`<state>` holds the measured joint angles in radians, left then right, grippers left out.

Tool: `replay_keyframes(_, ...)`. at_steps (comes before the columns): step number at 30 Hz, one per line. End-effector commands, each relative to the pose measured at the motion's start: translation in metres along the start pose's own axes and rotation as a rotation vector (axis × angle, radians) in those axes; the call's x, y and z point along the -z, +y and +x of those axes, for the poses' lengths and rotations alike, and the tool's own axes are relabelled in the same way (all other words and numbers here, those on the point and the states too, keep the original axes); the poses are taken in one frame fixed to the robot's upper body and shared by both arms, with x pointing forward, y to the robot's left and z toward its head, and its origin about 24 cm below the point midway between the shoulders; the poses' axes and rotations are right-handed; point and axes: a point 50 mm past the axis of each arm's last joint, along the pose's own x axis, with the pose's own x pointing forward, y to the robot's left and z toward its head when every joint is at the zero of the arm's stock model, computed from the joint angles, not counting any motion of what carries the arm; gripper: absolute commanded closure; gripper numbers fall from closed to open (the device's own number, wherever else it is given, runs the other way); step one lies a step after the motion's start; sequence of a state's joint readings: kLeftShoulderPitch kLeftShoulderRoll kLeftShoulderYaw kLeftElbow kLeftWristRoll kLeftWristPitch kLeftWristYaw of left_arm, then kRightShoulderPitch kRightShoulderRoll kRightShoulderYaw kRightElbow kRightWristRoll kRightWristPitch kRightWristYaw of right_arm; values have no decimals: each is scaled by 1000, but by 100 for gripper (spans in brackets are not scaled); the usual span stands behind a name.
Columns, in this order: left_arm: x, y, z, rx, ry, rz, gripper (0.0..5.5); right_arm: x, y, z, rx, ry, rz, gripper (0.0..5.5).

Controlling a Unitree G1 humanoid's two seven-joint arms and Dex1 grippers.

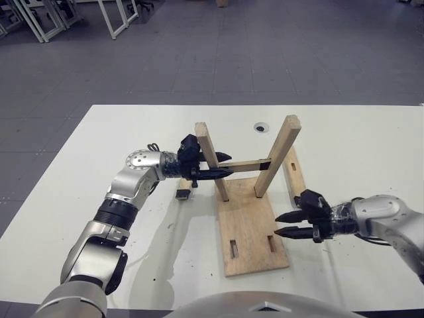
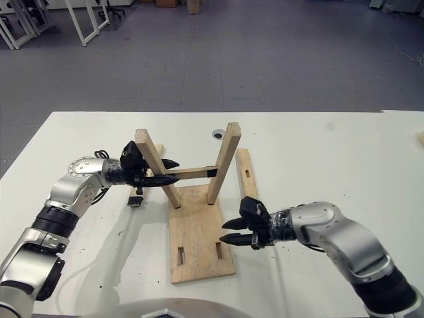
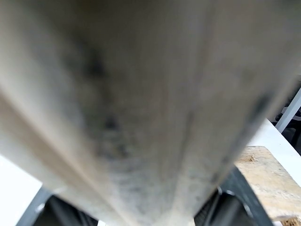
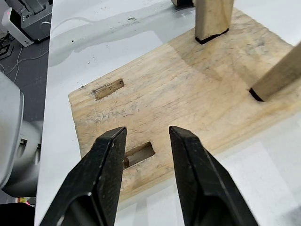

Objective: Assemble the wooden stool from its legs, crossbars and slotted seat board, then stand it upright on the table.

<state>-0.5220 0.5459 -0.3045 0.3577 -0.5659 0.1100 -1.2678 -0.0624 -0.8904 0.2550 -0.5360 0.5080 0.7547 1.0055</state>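
Lying flat mid-tabletop [image 1: 99,152], the slotted seat board [image 1: 248,232] runs long-ways from 12 to 6 o'clock. Two legs are seated in its 12 o'clock end: left leg [image 1: 204,139] leaning toward 11 o'clock, right leg [image 1: 283,142] leaning toward 1 o'clock. Crossbar [image 1: 246,165] spans between them at about mid-height, roughly level, its right end meeting the right leg at a dark joint. Two empty slots at the 6 o'clock end of the board: one at the 7 o'clock corner [image 1: 234,248], one at the 5 o'clock corner [image 1: 271,244]. Loose slotted wooden piece [image 2: 246,172] lies flat on the tabletop just beside the board at 3 o'clock of the right leg. Left claw [image 1: 230,164] comes in from 9 o'clock and is closed around the left leg at the crossbar joint, fingers [image 1: 215,174] reaching past the leg above and below the crossbar; its wrist view is a blur of wood close against the lens. Right claw [image 1: 278,224] comes in from 3 o'clock at the board's 5 o'clock corner, fingers [image 4: 110,155] apart, holding nothing, the corner slot visible between them in its wrist view. Loose wooden piece with a black end lies on the tabletop at 9 o'clock of the board, below the left claw. Round hole [image 1: 262,126] in the tabletop at 12 o'clock, beyond the legs.
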Motion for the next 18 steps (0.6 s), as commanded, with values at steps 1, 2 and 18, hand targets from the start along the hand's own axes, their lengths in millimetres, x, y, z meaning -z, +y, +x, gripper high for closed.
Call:
replay_keyframes(1, 10, 6, 3, 23, 242, 109, 347, 8, 1, 21, 11, 12, -79, 384)
replay_keyframes(2, 10, 6, 5, 29, 241, 112, 347, 11, 2, 23, 8, 14, -76, 384)
replay_keyframes(18, -12, 21, -1, 23, 277, 197, 158, 40, 3, 38, 125, 59, -39, 379)
